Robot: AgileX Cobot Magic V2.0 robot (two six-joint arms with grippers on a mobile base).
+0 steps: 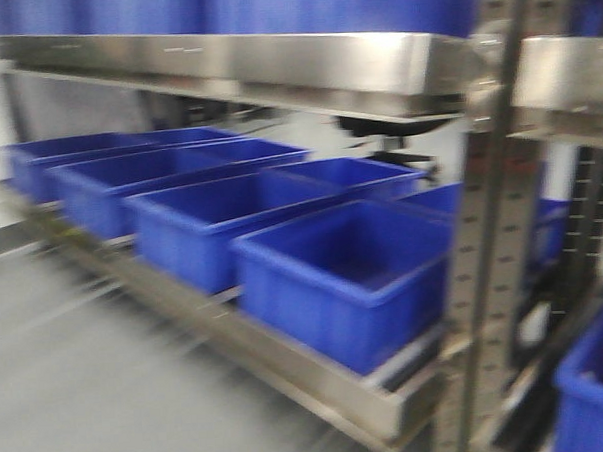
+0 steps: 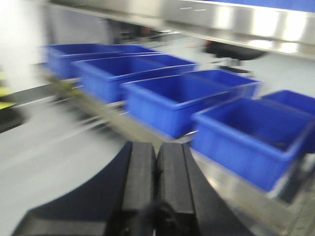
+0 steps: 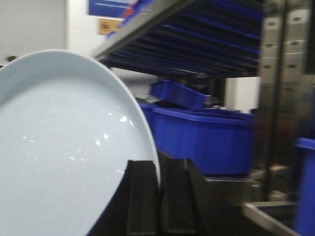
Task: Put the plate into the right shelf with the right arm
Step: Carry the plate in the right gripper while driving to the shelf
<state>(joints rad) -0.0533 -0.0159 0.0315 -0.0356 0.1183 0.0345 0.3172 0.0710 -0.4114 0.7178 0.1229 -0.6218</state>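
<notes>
Steel shelf (image 1: 325, 65) with blue bins (image 1: 344, 274), signs (image 3: 110, 9) unreadable; right jaws tight on plate (image 3: 59, 147) rim, left jaws together, empty.

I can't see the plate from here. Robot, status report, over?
Right fingers shut on plate rim. Left fingers shut, empty. Blue bins and shelf post ahead; plate not shelved yet.

The round white plate (image 3: 64, 147) has a smooth, glossy face with small highlights. The stainless-steel shelf rail (image 1: 274, 62) gleams, brushed; the large blue plastic bins (image 1: 344, 284) look smooth, the black right gripper (image 3: 158, 167) matt.
</notes>
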